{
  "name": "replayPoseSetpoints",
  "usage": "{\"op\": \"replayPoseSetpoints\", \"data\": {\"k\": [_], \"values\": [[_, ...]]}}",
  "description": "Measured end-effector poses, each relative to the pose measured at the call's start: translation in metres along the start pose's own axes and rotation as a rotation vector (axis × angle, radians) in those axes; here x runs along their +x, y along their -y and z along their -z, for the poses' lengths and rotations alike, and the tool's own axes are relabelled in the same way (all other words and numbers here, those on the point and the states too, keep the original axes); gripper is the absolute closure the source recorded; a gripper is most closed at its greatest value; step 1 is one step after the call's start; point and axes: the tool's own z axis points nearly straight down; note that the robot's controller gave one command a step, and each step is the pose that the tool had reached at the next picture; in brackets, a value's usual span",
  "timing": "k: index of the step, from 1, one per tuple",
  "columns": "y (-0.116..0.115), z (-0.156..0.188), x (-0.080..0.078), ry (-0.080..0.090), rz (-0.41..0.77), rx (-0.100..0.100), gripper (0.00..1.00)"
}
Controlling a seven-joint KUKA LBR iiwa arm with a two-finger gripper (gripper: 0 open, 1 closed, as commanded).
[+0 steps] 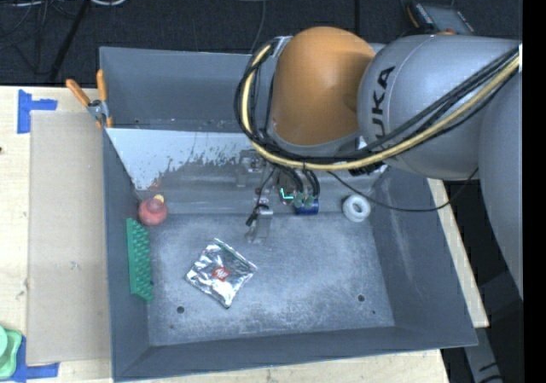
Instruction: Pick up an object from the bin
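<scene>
Foil packet (220,271) lies flat — red ball (153,211), green strip (139,258) off left.

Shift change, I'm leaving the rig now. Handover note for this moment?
Gripper: low over the middle of the bin, nothing visibly held.
Nearest things: silver foil packet just in front of it, lying flat; small blue thing close by on its picture-right.
Others: white ring further picture-right; red ball-like thing and green strip by the picture-left wall.
Done: nothing picked yet.
Left: grasp one thing and lift it out.
</scene>
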Motion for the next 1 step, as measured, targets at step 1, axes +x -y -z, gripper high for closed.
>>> {"op": "replayPoseSetpoints", "data": {"k": [1], "values": [[-0.0485,-0.0902,0.0379,0.003,0.361,0.001,0.00]]}}
